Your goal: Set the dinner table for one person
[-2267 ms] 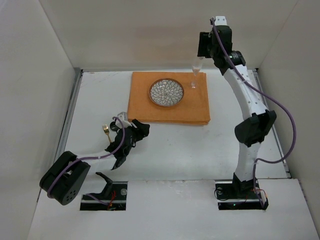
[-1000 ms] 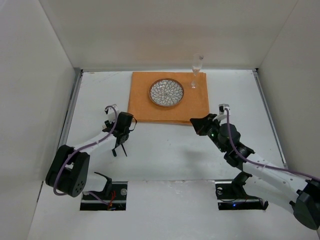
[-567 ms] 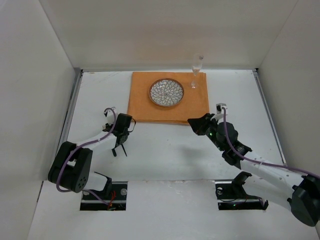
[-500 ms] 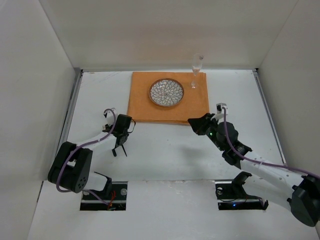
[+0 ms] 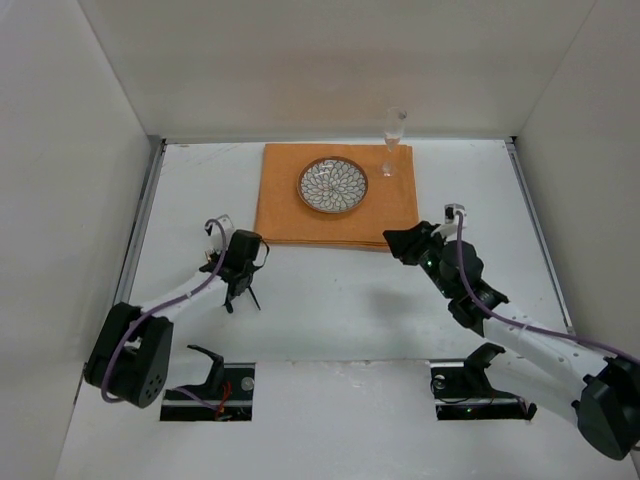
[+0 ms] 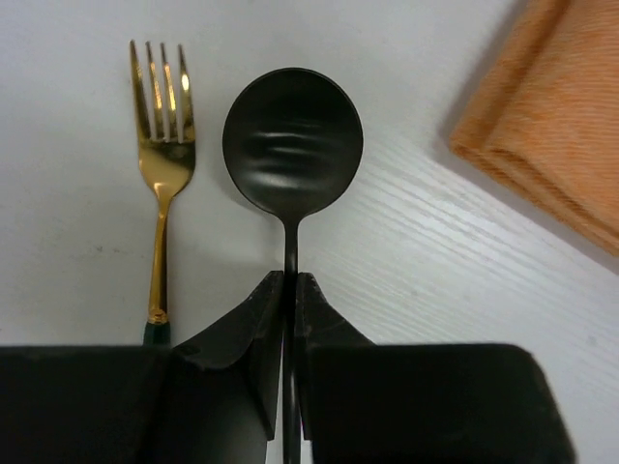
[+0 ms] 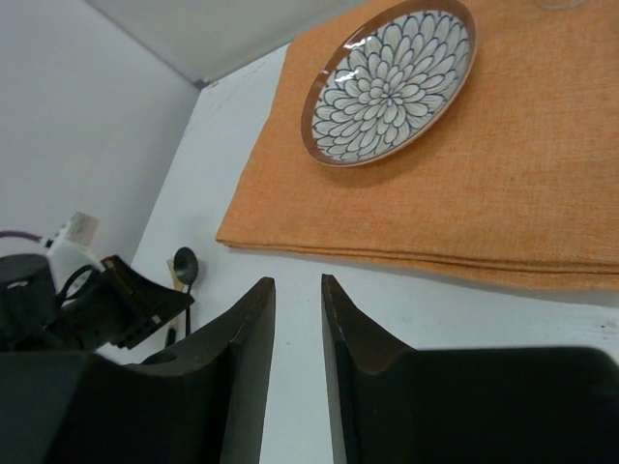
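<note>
Left arm (image 5: 180, 290): white link shells, black joint housings, purple cable looping alongside. Right arm (image 5: 540, 342): same white-black build, same purple cable. Small camera on a white mount atop each wrist. Black base brackets at near edge of dinner table (image 5: 330, 305). Left gripper (image 6: 290, 282), right gripper (image 7: 295, 285): matte black wedge fingers (image 7: 247, 358), smooth inner faces.
</note>
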`<state>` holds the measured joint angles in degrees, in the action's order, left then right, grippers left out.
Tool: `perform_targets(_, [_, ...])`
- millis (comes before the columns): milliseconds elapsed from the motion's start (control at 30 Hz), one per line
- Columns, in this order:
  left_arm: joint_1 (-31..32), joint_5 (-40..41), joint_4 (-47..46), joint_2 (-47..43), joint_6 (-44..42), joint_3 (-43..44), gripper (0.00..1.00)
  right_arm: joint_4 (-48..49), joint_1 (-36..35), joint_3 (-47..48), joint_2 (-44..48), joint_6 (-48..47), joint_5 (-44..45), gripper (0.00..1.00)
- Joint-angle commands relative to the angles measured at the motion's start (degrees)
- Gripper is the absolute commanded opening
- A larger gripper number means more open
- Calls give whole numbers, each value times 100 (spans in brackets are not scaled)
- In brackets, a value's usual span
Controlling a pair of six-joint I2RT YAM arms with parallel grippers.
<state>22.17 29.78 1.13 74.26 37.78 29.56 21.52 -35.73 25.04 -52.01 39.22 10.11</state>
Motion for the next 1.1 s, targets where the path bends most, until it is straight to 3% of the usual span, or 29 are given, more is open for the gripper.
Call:
perform_targets(0, [308,-43,116,-666,-227,286,2,239,210,-60,33,173,114,35])
perform_targets(167, [1282,-200,142,-467,-543,1488,2,37,483,-87,50,313,289,47])
perform_targets(300, [2092,-446,-401,648,-1061,2815,2,10,755,-262,173,437,500,53])
perform_targets(400, [2330,-1025,-622,1659,-1238,3922,2,-129,940,-368,200,603,904,54])
perform_targets(700, [2392,-1554,-412,4445,-1221,7034,2,-368,1265,-473,367,841,1010,53])
perform_targets(1067, [2226,-1537,-87,6230,-500,8951,2,-297,1336,-447,323,842,852,53])
